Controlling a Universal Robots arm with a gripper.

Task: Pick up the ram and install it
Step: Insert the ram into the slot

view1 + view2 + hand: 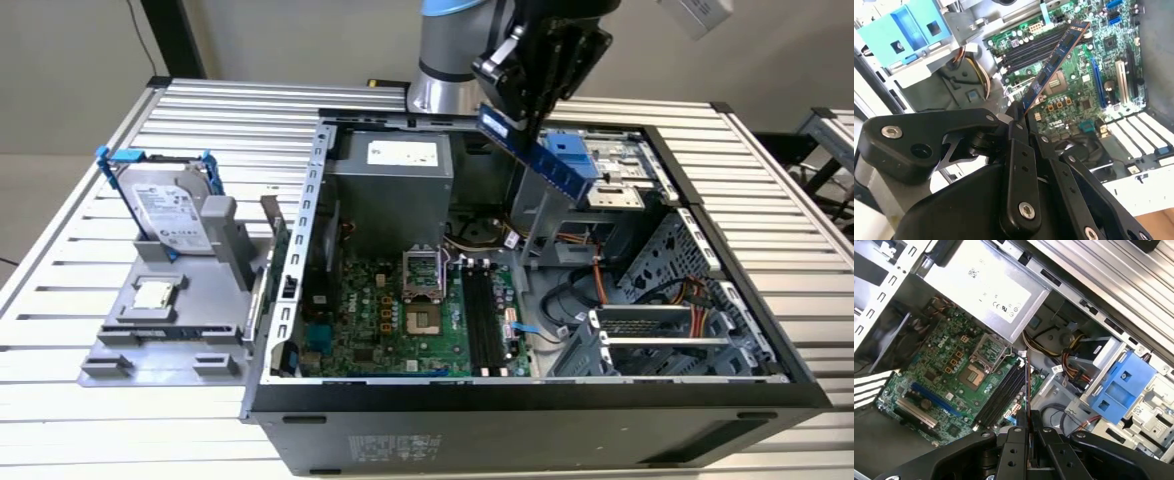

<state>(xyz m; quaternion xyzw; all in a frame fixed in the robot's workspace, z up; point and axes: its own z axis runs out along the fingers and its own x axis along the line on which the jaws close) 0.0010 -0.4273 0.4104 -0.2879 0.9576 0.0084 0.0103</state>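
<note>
Black gripper (pixel 515 106), closed on thin bluish ram stick (pixel 554 165) (tilted), clear above open dark computer case (pixel 534 398); black motherboard slots (pixel 487 320) well below.

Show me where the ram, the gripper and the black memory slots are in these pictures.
the ram (pixel 545 158): exterior view, middle of the stick's blue face.
the gripper (pixel 1019 114): second wrist view, between the fingertips clamping the ram.
the black memory slots (pixel 1001 396): first wrist view, middle of the slot row.

A workshop or lab: opened computer case (pixel 534 432) on slatted aluminium bench (pixel 227 100)
</note>
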